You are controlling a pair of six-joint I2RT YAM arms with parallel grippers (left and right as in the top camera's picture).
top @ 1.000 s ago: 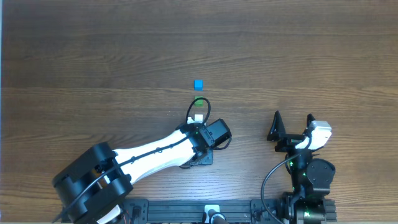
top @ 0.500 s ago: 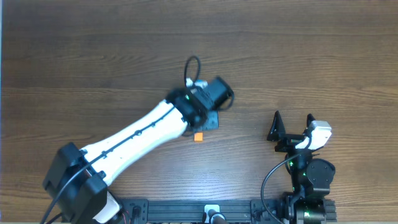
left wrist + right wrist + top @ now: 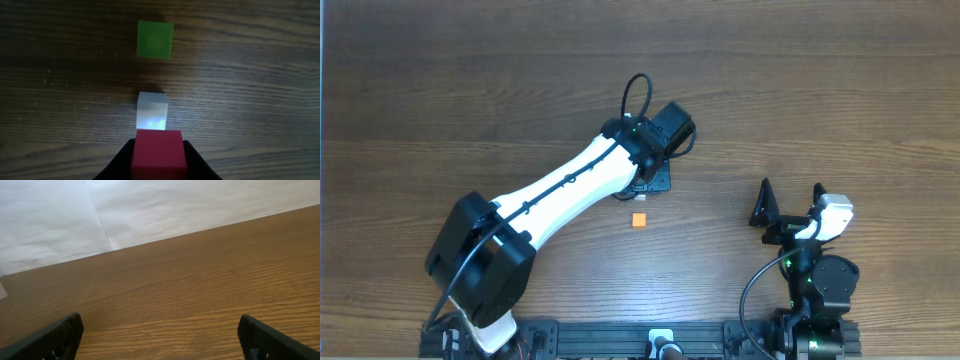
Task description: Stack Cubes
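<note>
Left wrist view: the left gripper (image 3: 158,148) is clamped on a red cube (image 3: 157,156), one dark finger (image 3: 121,159) pressed to each side. The cube's lower part is cut off by the picture's edge. Just past its far edge sits a pale cube (image 3: 152,111) on the wooden table (image 3: 260,90). A glare on its face makes the colour hard to name: whitish, maybe light blue. The red cube overlaps the pale one's near edge in the picture, and whether the two touch cannot be told. Farther on, apart from the pale cube and roughly in line with it, lies a green cube (image 3: 155,39), flat on the wood.

In the top view the left arm stretches from the lower left to the table's middle, and its wrist and cable cover these three cubes. An orange cube (image 3: 639,220) lies alone on the table, near the wrist but clear of it.

The right gripper (image 3: 790,188) sits near its base at the lower right, fingers spread wide with nothing between them. Its own camera looks across bare wood to a white backdrop (image 3: 150,210).
</note>
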